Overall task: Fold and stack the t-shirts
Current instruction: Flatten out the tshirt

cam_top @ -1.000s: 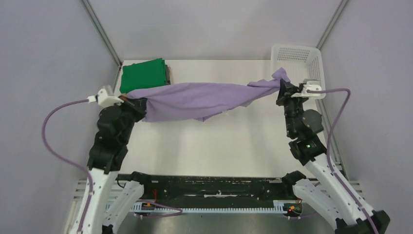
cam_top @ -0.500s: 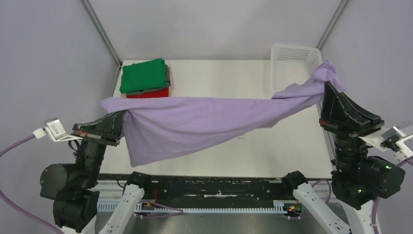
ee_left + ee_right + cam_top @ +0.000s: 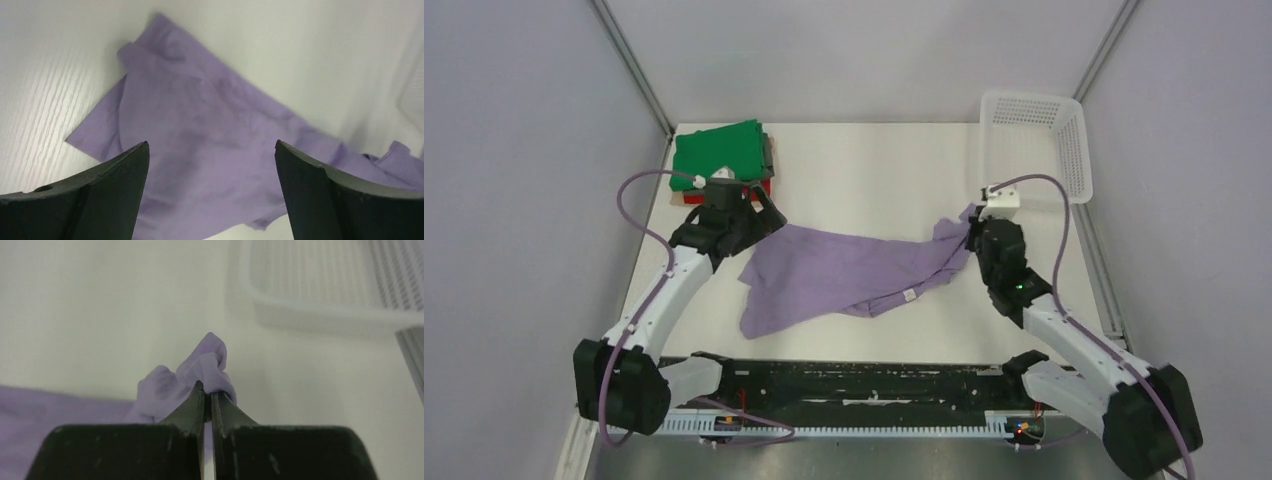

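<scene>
The lavender t-shirt (image 3: pixel 844 275) lies crumpled and partly spread on the white table (image 3: pixel 874 170). My left gripper (image 3: pixel 754 224) hovers just above the shirt's left end, open and empty. In the left wrist view the shirt (image 3: pixel 200 120) shows between the wide-apart left gripper (image 3: pixel 211 142) fingers. My right gripper (image 3: pixel 972 232) is shut on the shirt's bunched right corner (image 3: pixel 209 357), pinched at the fingertips of the right gripper (image 3: pixel 207 390). A folded green t-shirt (image 3: pixel 719 152) tops a stack at the back left, with a grey edge (image 3: pixel 770 150) and a red t-shirt (image 3: pixel 762 187) beneath.
A white mesh basket (image 3: pixel 1076 150) stands at the back right corner, close behind my right gripper; its rim (image 3: pixel 320 310) fills the upper right of the right wrist view. Grey walls enclose the table on three sides.
Both arms came down and inward from holding the lavender shirt stretched in the air. The shirt now lies on the table. My left gripper let go and opened; the right still grips.
</scene>
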{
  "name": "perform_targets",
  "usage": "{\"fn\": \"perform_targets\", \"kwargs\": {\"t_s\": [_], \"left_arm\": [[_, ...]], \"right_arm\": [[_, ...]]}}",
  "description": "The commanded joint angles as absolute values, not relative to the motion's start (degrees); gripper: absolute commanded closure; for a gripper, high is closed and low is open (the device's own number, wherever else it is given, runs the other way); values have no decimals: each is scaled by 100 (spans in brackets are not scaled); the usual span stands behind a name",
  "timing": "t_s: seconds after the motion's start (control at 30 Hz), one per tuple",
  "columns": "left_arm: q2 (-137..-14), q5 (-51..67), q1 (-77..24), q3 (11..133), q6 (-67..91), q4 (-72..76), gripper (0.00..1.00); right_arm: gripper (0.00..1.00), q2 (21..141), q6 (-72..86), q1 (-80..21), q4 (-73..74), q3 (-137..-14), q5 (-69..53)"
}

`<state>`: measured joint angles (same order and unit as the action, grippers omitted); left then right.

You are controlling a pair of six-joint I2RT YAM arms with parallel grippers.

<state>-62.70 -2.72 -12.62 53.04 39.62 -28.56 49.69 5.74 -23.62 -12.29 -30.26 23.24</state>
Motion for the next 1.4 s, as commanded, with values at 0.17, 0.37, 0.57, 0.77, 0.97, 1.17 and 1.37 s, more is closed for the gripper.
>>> {"fn": "perform_targets", "kwargs": {"t_s": [0.17,0.37,0.57,0.77,0.97,1.17,1.37], "left_arm": [[-6149,-1115,-1343,4866,4414,-3728,0],[-5282,-1168,-1649,3654,5543,-4716,0],[-5146,-1510,-2542,3292,6670,-5743,0],[-5294,-1654,-2834,3150,7167,-5908,2],[-5284,-1328,-2848,2738,7251,-5103,24],[-5419,-1284,-2850,2547,7230,-4756,50],[-5733,-1520,-2859,2769,6926,-4551,98]], "right_arm": [[100,6764,1049,-2317,-1655,-2901,3545],[100,6662,1128,-2320,-1804,-2628,3812],[100,6550,1116,-2318,-1892,-2510,3694],[100,6434,1071,-2318,-1892,-2418,3891],[100,6428,1073,-2319,-1926,-2399,3880],[100,6504,1085,-2320,-1929,-2435,3845],[100,6527,1078,-2320,-1941,-2450,3846]]}}
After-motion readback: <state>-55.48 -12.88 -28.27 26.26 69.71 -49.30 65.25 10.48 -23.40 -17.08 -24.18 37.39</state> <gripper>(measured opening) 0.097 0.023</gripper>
